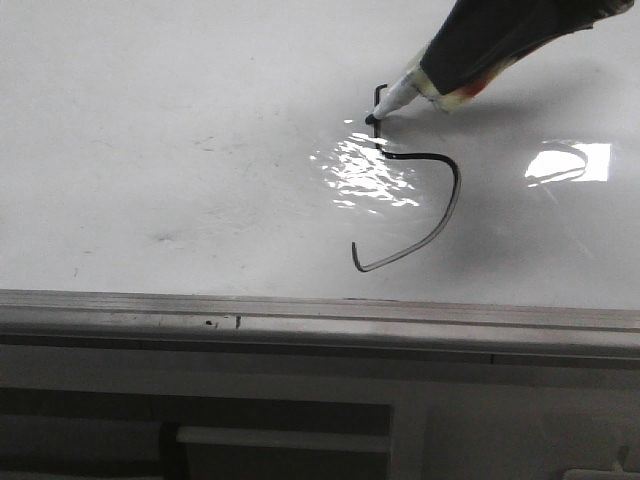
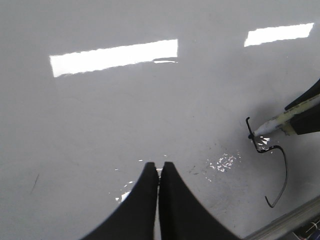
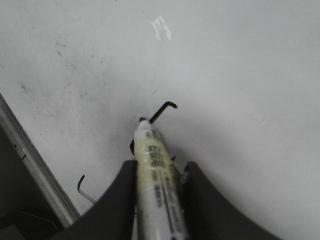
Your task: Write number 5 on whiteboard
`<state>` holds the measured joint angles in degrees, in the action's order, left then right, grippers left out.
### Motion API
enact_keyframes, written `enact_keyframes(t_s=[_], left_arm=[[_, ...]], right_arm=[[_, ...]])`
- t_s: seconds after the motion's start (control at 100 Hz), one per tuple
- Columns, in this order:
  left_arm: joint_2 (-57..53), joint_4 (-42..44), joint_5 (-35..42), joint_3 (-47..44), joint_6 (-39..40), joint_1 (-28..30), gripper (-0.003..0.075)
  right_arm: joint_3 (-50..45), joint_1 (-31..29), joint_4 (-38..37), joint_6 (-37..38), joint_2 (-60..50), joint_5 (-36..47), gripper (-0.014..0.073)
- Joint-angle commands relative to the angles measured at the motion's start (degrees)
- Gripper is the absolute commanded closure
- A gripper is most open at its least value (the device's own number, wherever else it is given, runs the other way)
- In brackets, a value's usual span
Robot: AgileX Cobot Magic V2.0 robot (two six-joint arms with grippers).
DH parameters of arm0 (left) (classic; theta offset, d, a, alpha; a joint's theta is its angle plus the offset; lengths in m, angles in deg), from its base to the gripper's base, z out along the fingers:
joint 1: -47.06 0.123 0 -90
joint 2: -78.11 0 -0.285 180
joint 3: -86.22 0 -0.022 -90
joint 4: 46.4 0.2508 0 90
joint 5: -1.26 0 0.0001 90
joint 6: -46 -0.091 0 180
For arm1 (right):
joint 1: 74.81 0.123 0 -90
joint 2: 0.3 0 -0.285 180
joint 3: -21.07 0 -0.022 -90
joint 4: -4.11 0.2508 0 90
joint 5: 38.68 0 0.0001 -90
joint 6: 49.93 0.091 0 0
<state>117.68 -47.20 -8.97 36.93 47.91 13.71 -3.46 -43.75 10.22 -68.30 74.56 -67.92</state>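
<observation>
Setting: looks like a robot test bench in a lab or workshop, not a home.
Work surface: large glossy whiteboard [image 1: 150, 150] laid flat as a tabletop, marked with faint smudges and specks.
Edge: grey metal frame [image 1: 300, 310] along the near side, with plain grey panelled structure [image 1: 300, 420] below it.
Lighting: long rectangular glare patches [image 2: 114, 56] mirrored in the board, suggesting overhead strip or panel lights.
Equipment: black gripper fingers [image 2: 150, 200] over the board and a taped marker [image 3: 156, 185] clamped in another pair, pointing to a rigged writing trial.
Furnishings: nothing domestic visible.
</observation>
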Motion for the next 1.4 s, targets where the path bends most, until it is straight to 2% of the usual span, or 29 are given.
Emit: enact_keyframes(t_s=[0.0, 0.23, 0.31, 0.47, 0.67, 0.71, 0.76, 0.81, 0.82, 0.89, 0.96, 1.09, 1.2, 1.3, 1.39], left_arm=[[0.58, -0.47, 4.43, 1.51, 0.37, 0.05, 0.074], [0.58, -0.47, 4.43, 1.51, 0.37, 0.05, 0.074], [0.58, -0.47, 4.43, 1.51, 0.37, 0.05, 0.074], [0.58, -0.47, 4.43, 1.51, 0.37, 0.05, 0.074], [0.58, -0.47, 4.43, 1.51, 0.37, 0.05, 0.0738], [0.58, -0.47, 4.43, 1.51, 0.37, -0.08, 0.0717], [0.72, -0.47, 4.43, 1.64, 0.27, -0.73, 0.0655], [1.49, -0.47, 4.28, 2.3, -0.21, -2.05, 0.0554], [1.81, -0.47, 4.28, 2.5, -0.4, -2.59, 0.0501], [4.15, -0.47, 3.15, 4.1, -3.25, -6.23, 0.0334], [7.76, -0.47, 1.16, 6.28, -6.87, -11.13, 0.0245], [15.59, 0.81, -0.76, 9.9, -13.75, -21.22, 0.0258], [22.67, 5.16, -0.98, 12.42, -15.22, -27.95, 0.0292], [27.89, 8.63, -0.98, 14.24, -15.22, -31.12, 0.0316], [31.43, 8.84, -0.98, 15.69, -15.22, -31.28, 0.0325]], right_arm=[[1.53, -2.63, -1.91, 2.06, -0.46, 2.32, 0.0636], [1.49, -5.86, -3.81, 3.44, -2.5, -3.33, 0.0636], [1.07, -5.86, -5.64, 6.09, -3.58, -3.93, 0.0636], [0.06, -5.86, -6.56, 6.46, -4.09, -3.73, 0.0636], [0.06, -0.67, -6.56, 6.34, -10.15, 1.13, 0.0636], [0.06, 0.79, -6.56, 6.34, -12.16, 2.33, 0.0636], [0.06, 2.67, -6.56, 6.34, -14.25, 3.34, 0.0636], [0.06, 4.42, -7.1, 6.34, -15.65, 3.6, 0.0636], [0.06, 4.79, -7.32, 6.34, -16.08, 3.6, 0.0636], [0.06, 6.44, -8.36, 6.34, -16.36, 3.5, 0.0636], [0.01, 7.93, -9.15, 6.09, -15.52, 3.37, 0.0637], [0.01, 11.71, -9.15, 0.39, -11.82, 0.34, 0.0639], [0.01, 16.27, -9.15, -0.84, -8.8, -2.52, 0.0639], [0.01, 19.59, -9.15, -0.84, -7.46, -3.3, 0.0639], [0.01, 21.82, -9.15, -0.84, -7.33, -3.54, 0.0639]])
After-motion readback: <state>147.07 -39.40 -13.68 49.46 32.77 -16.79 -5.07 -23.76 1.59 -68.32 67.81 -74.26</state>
